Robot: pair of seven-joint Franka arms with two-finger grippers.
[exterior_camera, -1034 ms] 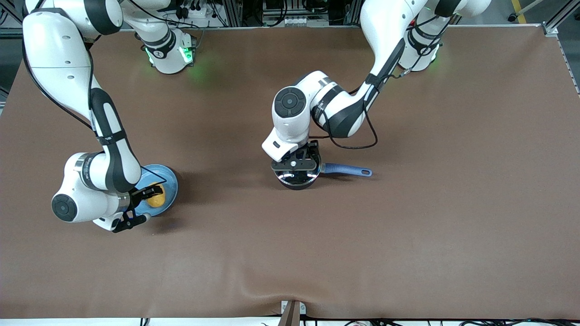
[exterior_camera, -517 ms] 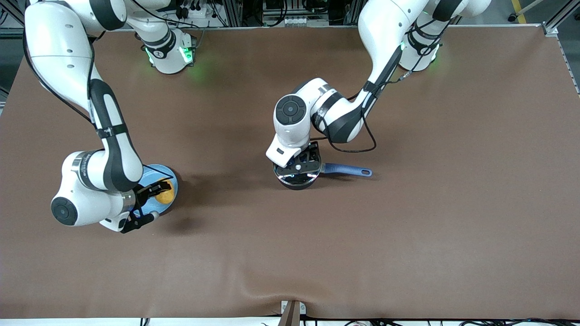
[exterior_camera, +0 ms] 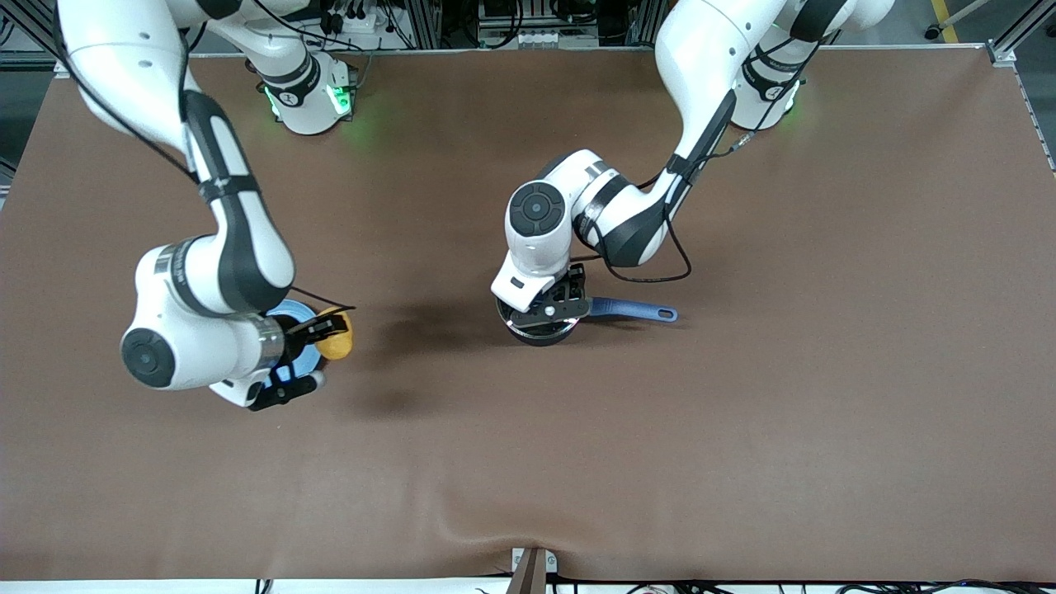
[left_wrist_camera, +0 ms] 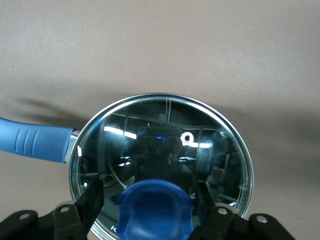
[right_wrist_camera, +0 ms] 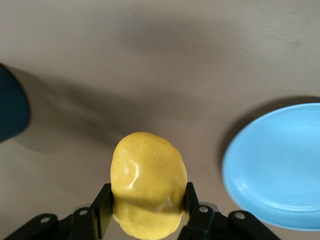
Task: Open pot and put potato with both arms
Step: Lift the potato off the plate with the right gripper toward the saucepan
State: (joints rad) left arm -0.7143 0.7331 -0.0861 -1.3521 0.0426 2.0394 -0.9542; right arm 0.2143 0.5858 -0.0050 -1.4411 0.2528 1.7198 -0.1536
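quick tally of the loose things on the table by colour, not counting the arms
Black with blue handle: 1, the pot, its glass lid on, the left gripper at the blue knob.
Light blue: 1, the plate.
Yellow: 1, the potato, held up in the right gripper.
Total: 3

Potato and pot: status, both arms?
Right gripper shut on the potato, lifted beside the blue plate. Left gripper open around the lid knob; lid still on the pot. Nothing seen between potato and pot.
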